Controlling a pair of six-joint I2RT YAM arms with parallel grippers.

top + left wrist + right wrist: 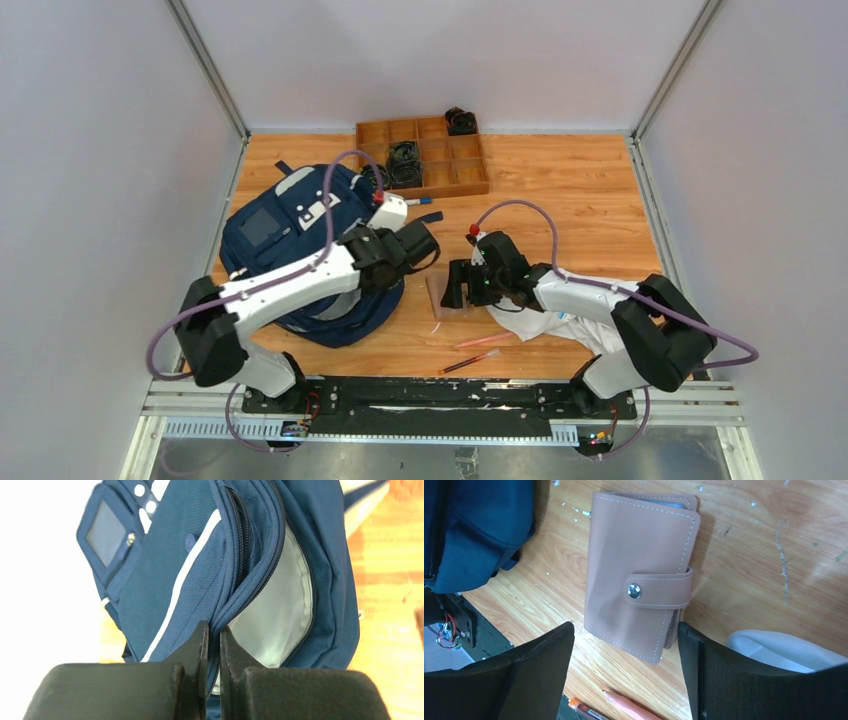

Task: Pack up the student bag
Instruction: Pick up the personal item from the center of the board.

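Left wrist view, left gripper (214, 632) pinching student bag (190, 565) zip rim; right wrist view, right gripper (625, 635) spread wide above pink wallet (639, 555), gaps beside both edges.

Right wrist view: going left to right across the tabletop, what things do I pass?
student bag → pink snap wallet → white cloth

I see the navy fabric backpack (290, 215) left of the pink leather snap wallet (437, 297), the wooden compartment tray (465, 172) behind it, the white cloth (545, 322) to its right, and two slim pens (480, 345) before it.
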